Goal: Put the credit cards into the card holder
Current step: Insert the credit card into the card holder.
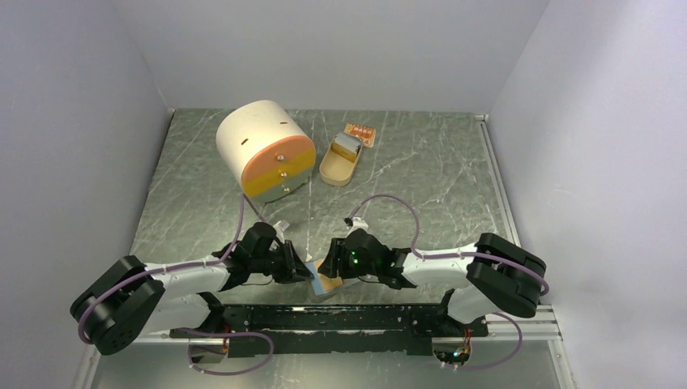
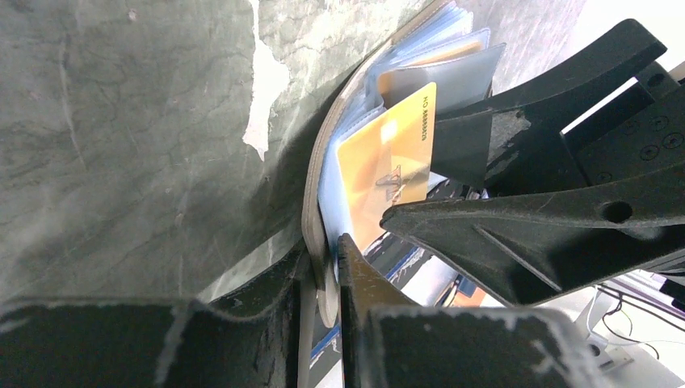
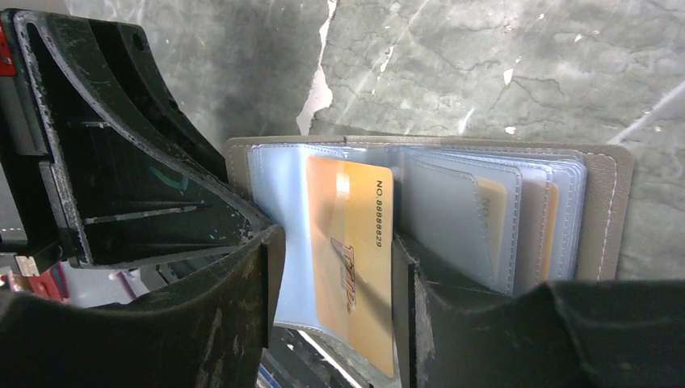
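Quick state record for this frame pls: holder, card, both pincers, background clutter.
holder: grey book-style card holder with clear plastic sleeves, open
card: gold-orange plastic card on the front sleeve; seating unclear
left pincer: shut on the holder's cover edge
right pincer: open, fingers either side of the card
background: cream cylinder with an orange face, tan oval tin

From above, we see only a sliver of the card holder (image 1: 326, 284), the rest being hidden under the left hand (image 1: 308, 274) and right hand (image 1: 330, 266). Cloudy sleeves (image 3: 452, 210) blur whatever lies behind the gold card (image 3: 351, 259).
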`<state>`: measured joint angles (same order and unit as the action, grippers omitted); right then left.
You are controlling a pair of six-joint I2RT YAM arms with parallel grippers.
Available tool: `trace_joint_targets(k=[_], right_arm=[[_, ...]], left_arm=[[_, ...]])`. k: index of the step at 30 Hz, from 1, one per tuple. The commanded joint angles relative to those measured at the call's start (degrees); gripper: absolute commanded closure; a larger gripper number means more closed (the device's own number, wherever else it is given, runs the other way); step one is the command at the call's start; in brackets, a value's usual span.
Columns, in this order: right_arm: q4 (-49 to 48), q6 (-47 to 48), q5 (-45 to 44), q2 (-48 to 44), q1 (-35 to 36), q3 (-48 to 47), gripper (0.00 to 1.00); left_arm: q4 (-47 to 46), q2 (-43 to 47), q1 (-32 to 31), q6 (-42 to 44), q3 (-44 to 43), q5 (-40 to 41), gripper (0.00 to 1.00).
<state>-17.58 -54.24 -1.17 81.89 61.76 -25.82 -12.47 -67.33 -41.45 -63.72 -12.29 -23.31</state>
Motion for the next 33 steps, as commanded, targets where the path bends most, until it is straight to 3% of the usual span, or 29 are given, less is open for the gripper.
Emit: trace_joint_targets(k=[1,5,8,11,13,18,22,26,29,33], right_arm=[[8.51,2.9,-3.16,-0.66,0.3,0.02,0.47],[9.27,3.26,-3.32,-1.31,0.33,-0.68,0.48],[9.32,4.01,-3.43,-2.43,0.3,-1.17,0.44],[8.86,3.87,-3.46,-2.7,0.21,-1.15,0.42],[7.2,3.46,-2.85,-2.62,-0.08,-0.3,0.44],[0.89,1.83,0.4,-3.41,-1.44,2.44,0.49],[-1.27,0.89,1.37,-3.77,-1.64,3.12,0.5],[-2.5,-0.32,1.98,-4.13,-1.88,3.59,0.48],[-2.25,-1.7,2.15,-5.17,-2.39,3.99,0.46],[2.67,-2.46,0.56,-7.57,-3.53,4.1,0.44]], left_arm=[[-2.44,-0.26,0.2,0.08,-0.23,-1.47,0.8],[-1.91,-0.01,0.27,0.31,-0.44,-1.39,0.8],[-2.0,0.09,0.17,0.54,-0.45,-1.35,0.81],[-3.08,-0.52,0.3,0.85,-0.54,-1.95,0.86],[-4.79,-1.18,0.23,1.05,-0.39,-2.86,0.91],[-10.04,-3.7,0.28,0.84,0.41,-5.62,0.91],[-13.89,-3.92,0.31,0.61,1.3,-6.81,0.79],[-13.95,-3.97,0.29,0.97,0.95,-6.44,0.78],[-14.27,-5.07,0.32,1.2,0.66,-6.54,0.9],[-15.69,-5.66,0.3,0.06,1.86,-6.29,0.91]])
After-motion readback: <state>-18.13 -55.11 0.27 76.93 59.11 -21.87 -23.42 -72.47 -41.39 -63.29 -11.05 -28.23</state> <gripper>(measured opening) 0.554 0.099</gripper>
